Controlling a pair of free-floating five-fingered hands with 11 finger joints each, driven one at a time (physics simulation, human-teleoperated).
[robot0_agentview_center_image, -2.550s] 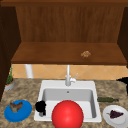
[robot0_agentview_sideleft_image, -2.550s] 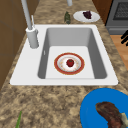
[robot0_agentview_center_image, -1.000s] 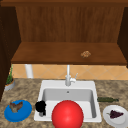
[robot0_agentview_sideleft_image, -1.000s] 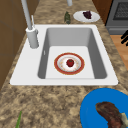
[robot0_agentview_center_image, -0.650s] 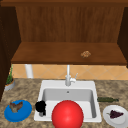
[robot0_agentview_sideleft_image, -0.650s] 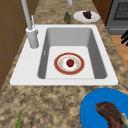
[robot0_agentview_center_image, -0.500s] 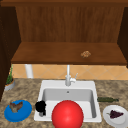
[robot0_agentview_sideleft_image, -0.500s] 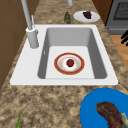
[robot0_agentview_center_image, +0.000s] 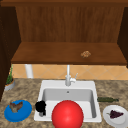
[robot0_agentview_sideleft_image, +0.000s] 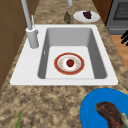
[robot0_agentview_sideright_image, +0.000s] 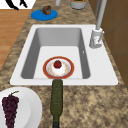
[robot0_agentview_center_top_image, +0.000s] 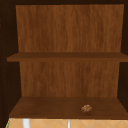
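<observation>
One hand (robot0_agentview_center_image: 40, 106) hovers, fingers indistinct, beside sink (robot0_agentview_center_image: 47, 86).

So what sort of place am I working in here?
A simulated kitchen counter, by the look of it: a white sink with a faucet set in a speckled stone countertop, open wooden shelves above, and plated food like the grapes.

Sink (robot0_agentview_center_image: 93, 86) layout
Plate (robot0_agentview_sideleft_image: 69, 63) in the basin; steak plate (robot0_agentview_center_image: 18, 110) left, grape plate (robot0_agentview_center_image: 115, 115) right, bottle (robot0_agentview_center_image: 107, 99) just beside the right rim.
</observation>
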